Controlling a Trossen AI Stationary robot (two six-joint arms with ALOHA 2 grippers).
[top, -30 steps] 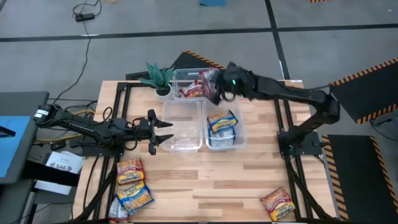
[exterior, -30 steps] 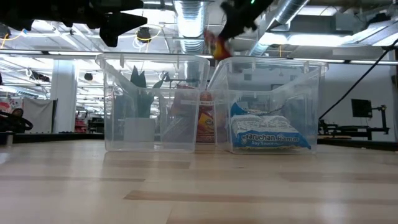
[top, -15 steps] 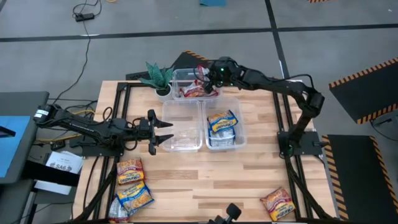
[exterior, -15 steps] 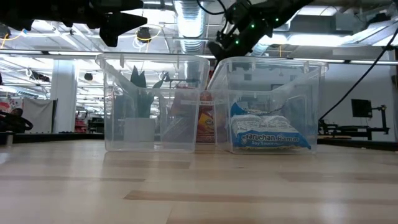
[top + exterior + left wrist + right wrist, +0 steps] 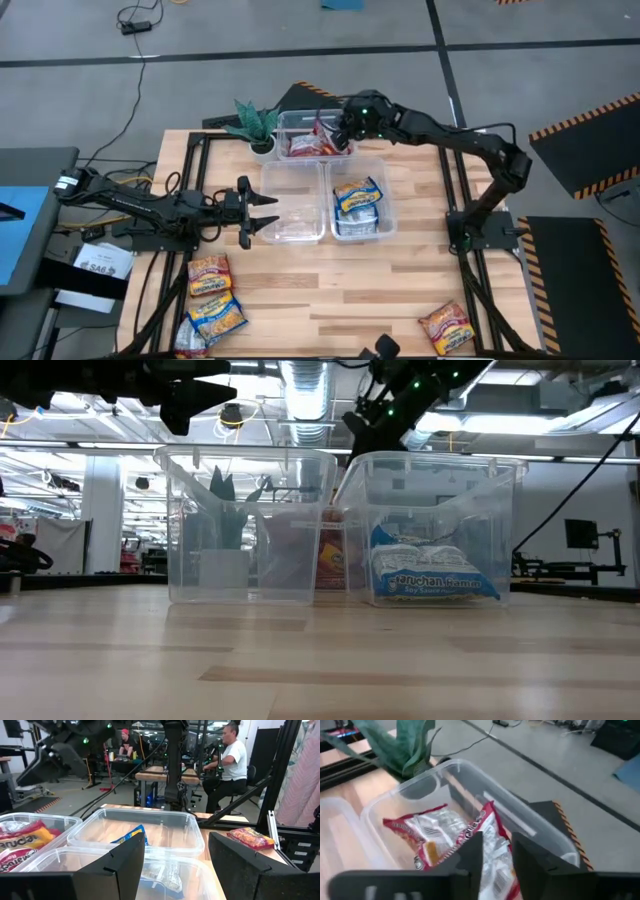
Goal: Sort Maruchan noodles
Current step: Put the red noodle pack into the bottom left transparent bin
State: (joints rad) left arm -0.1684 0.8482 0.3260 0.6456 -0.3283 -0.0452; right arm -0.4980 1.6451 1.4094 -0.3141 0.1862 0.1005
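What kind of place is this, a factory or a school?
Most likely a robotics lab or workshop: exposed ceiling ducts, more metal-framed workbenches with people seated, and hazard-striped tape on the floor.

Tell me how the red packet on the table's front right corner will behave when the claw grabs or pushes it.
The red packet lies flat with a crinkled, puffy wrapper, so it probably flexes at the edges yet stays fairly stiff in the middle. It looks light for its size. Its glossy film may slide on the smooth wooden table rather than roll or tip.

Wooden table (image 5: 400, 280) with bins (image 5: 295, 205), packets (image 5: 210, 290)
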